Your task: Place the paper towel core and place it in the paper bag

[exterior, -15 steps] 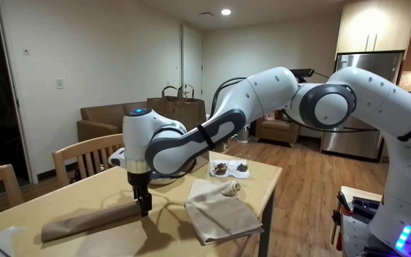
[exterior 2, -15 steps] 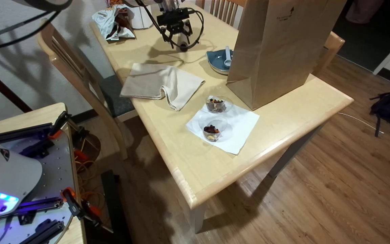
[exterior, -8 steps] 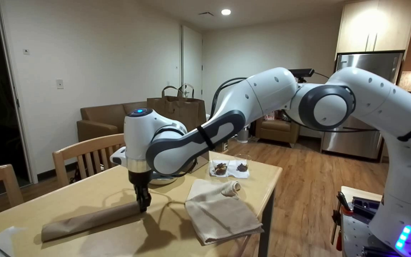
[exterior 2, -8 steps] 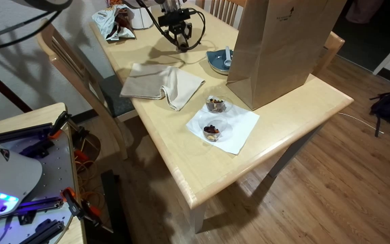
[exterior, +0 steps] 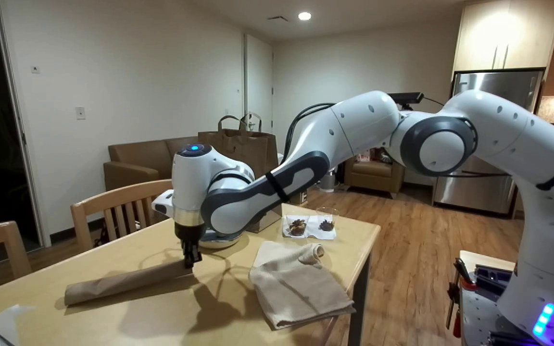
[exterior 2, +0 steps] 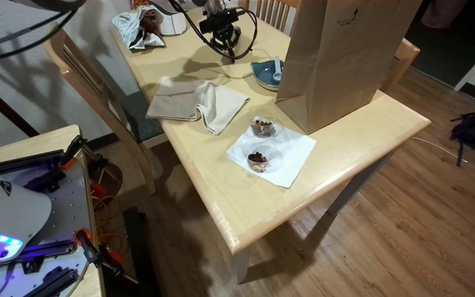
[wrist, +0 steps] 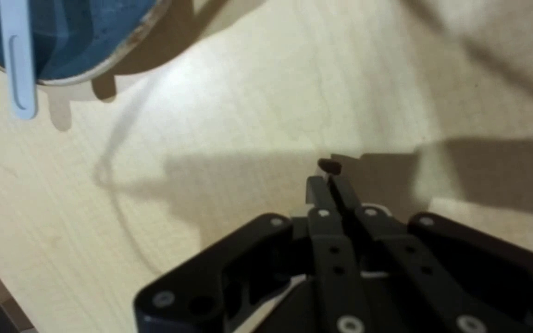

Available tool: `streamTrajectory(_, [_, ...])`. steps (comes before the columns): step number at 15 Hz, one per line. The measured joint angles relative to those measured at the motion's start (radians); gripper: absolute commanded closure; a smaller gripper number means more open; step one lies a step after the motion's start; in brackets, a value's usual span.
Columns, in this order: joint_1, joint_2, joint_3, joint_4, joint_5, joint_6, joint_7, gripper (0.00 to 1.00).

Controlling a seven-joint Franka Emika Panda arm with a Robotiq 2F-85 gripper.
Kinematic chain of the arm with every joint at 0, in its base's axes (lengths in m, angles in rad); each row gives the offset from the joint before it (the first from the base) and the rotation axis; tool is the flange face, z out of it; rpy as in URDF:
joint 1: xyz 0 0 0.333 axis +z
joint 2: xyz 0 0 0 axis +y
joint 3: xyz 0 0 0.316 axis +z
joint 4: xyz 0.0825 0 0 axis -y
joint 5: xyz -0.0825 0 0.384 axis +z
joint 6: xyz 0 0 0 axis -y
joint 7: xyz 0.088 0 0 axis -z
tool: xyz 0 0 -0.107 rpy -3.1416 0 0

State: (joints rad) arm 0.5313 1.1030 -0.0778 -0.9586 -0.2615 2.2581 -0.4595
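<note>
The paper towel core [exterior: 123,284] is a long brown tube, its far length pointing left over the table in an exterior view. My gripper [exterior: 191,265] is shut on its right end. A shadow lies apart beneath the tube, so it looks raised a little. In the wrist view only the tube's dark squeezed end [wrist: 329,165] shows past the fingertips of the gripper [wrist: 332,179]. The tall brown paper bag [exterior 2: 344,62] stands upright on the table; its handles show behind the arm in an exterior view. Its inside is hidden.
A blue bowl [exterior 2: 265,78] with a pale spoon sits between gripper and bag. A beige cloth [exterior 2: 179,101] lies near the table edge. Two clear cups [exterior 2: 263,130] of snacks stand on a white napkin [exterior 2: 293,165]. A snack bag [exterior 2: 128,27] is at the far end.
The gripper has gone from open to shut on the core's end. Gripper and core have shifted slightly towards the bowl and bag side.
</note>
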Motion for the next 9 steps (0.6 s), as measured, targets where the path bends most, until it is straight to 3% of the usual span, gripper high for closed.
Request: streamTrajectory(9, [0.130,-0.070,-0.221,0.000,-0.205,-0.010,0.013,0.99])
